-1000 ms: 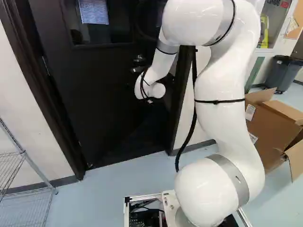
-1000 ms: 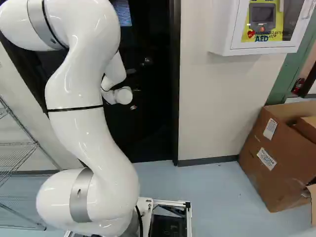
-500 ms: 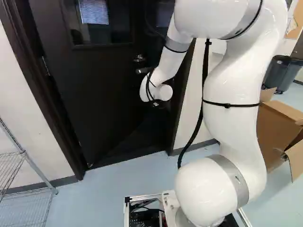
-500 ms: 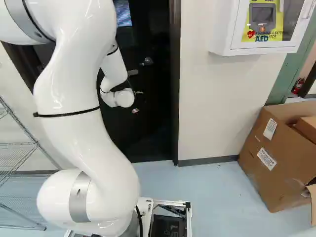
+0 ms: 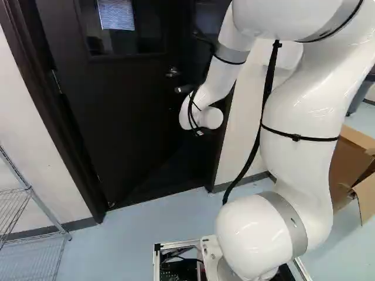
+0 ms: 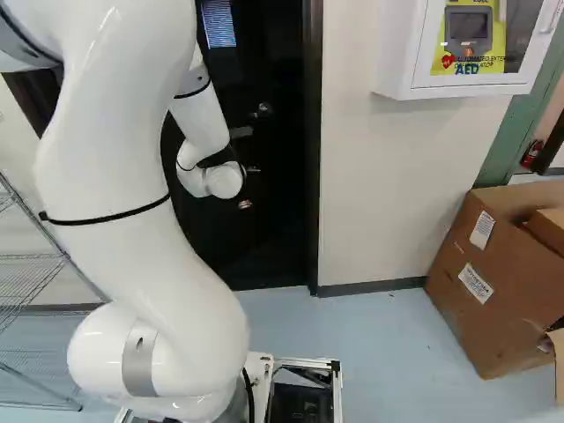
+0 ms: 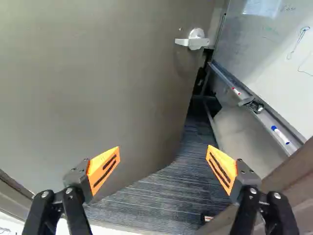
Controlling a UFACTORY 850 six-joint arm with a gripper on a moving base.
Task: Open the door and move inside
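"How do your fingers (image 7: 76, 210) stand?"

"Wide apart. Between their orange pads (image 7: 103, 169) you can see dark striped carpet (image 7: 156, 198)."

"And the door (image 7: 112, 88)?"

"It stands open ahead of you, with its silver lever handle (image 7: 194, 41) near the far edge."

"What have you got past that edge?"

"A whiteboard (image 7: 264, 34). On the tray (image 7: 265, 120) along its foot you'll find a red-ended marker (image 7: 236, 91), a blue-ended marker (image 7: 280, 134) and a small dark thing (image 7: 254, 105) between them."

"Anything close to you?"

"The brown door frame (image 7: 293, 170), by one finger. Whether they touch, I can't tell you."
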